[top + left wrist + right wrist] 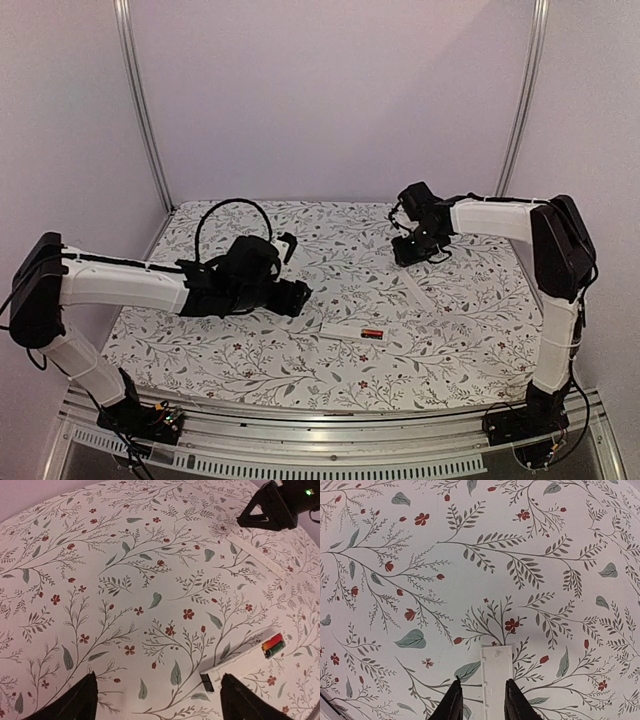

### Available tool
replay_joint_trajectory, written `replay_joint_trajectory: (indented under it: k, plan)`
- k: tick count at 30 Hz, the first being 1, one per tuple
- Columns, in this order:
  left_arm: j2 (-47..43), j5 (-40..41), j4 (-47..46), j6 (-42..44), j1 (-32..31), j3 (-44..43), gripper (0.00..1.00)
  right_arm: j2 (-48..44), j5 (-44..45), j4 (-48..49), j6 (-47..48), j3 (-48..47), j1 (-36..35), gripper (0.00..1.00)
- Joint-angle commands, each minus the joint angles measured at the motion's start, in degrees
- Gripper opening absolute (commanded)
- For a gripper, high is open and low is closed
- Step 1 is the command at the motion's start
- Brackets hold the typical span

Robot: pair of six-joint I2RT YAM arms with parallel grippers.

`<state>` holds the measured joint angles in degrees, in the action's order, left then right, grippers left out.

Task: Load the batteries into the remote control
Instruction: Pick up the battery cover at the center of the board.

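The white remote control (354,332) lies on the floral cloth near the front middle, back side up. It also shows in the left wrist view (239,664), with its black patch (206,681) at the near end. Red batteries (273,644) sit in its open bay at the far end and show as a red spot in the top view (372,333). My left gripper (301,298) is open and empty, just left of the remote, and its right finger (246,700) is by the remote's black end. My right gripper (483,702) is closing and stands astride the thin white cover strip (496,672).
The floral cloth (300,360) covers the table. Metal frame posts (143,110) stand at the back corners against plain walls. The right gripper's black body shows at the top right of the left wrist view (272,502).
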<state>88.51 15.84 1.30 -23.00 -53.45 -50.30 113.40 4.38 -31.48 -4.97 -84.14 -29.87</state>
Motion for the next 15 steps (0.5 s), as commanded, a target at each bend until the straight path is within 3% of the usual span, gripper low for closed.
replay_joint_trajectory:
  k: [1,9,15]
  plan:
    - [1.62,-0.52,0.92,2.26,3.01,-1.1,0.84,5.63,0.08,-0.39,1.61,-4.37,0.37,0.28]
    - [3.1,-3.18,0.47,3.52,5.61,-1.9,0.84,10.63,0.77,-2.1,0.77,-6.83,0.54,0.2]
    - [3.54,-5.12,0.04,3.45,6.63,-1.93,0.84,10.15,2.5,-2.91,-0.03,-5.61,0.58,0.19]
